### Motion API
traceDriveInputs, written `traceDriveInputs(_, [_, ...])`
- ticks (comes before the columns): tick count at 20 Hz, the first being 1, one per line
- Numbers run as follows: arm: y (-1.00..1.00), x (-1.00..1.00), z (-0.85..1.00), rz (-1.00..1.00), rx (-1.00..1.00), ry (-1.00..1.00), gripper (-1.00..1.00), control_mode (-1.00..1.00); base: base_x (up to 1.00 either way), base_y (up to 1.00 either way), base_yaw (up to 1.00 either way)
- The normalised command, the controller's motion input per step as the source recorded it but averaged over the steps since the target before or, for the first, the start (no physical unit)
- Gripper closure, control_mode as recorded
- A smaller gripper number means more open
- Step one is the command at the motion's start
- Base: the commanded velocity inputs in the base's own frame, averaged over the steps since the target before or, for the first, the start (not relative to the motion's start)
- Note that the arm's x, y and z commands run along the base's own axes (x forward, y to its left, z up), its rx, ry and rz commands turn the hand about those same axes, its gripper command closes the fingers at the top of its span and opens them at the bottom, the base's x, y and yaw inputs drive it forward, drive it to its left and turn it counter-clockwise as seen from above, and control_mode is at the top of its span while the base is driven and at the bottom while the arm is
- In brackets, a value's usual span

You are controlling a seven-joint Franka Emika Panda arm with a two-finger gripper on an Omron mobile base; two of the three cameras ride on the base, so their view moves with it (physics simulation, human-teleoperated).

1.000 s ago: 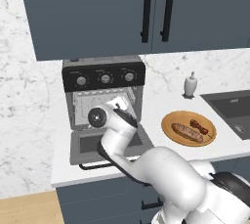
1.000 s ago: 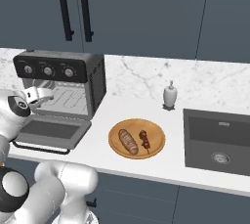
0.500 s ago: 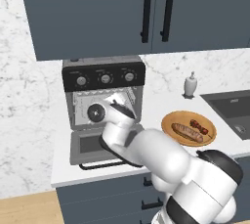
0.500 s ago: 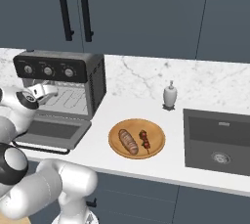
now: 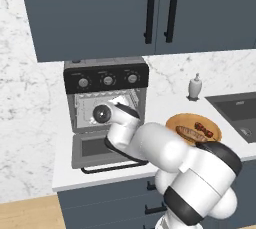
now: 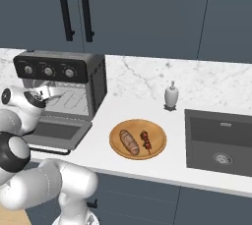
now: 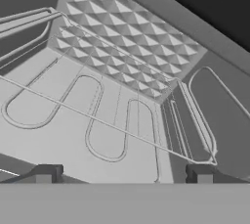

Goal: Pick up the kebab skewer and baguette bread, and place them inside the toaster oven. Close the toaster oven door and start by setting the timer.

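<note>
- the grey drop-down toaster oven door point(image 6: 54, 133) lies open at the counter's front edge; above it the white arm's two-finger gripper point(image 7: 122, 174) faces the wire rack, jaws spread wide, empty
- on the round wooden plate point(image 6: 156, 149), mid-counter: the short golden-brown baguette bread point(image 6: 130, 142), probably light and crusty, best pinched mid-length; just beside it the thin kebab skewer point(image 6: 146, 140), likely slippery; take it across the chunks
- the boxy grey toaster oven point(image 6: 97, 84) stands against the marble wall
</note>
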Motion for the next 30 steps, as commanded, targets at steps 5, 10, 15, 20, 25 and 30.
traceDriveInputs(5, [0.00, 0.01, 0.00, 0.00, 0.07, -0.01, -1.00, -1.00, 0.00, 0.00, 0.00])
traceDriveInputs(10, [0.04, 0.11, -0.06, 0.00, 0.04, 0.00, -1.00, -1.00, 0.00, 0.00, 0.00])
traceDriveInputs(15, [0.00, 0.31, 0.00, 0.00, 0.00, -0.02, -1.00, -1.00, 0.00, 0.00, 0.00])
traceDriveInputs(20, [0.05, 0.02, -0.17, 0.00, 0.00, -0.02, -1.00, -1.00, 0.00, 0.00, 0.00])
traceDriveInputs(25, [0.01, 0.31, -0.03, 0.00, 0.00, -0.06, -1.00, -1.00, 0.00, 0.00, 0.00])
traceDriveInputs(30, [0.00, 0.20, -0.02, 0.00, 0.00, -0.02, -1.00, -1.00, 0.00, 0.00, 0.00])
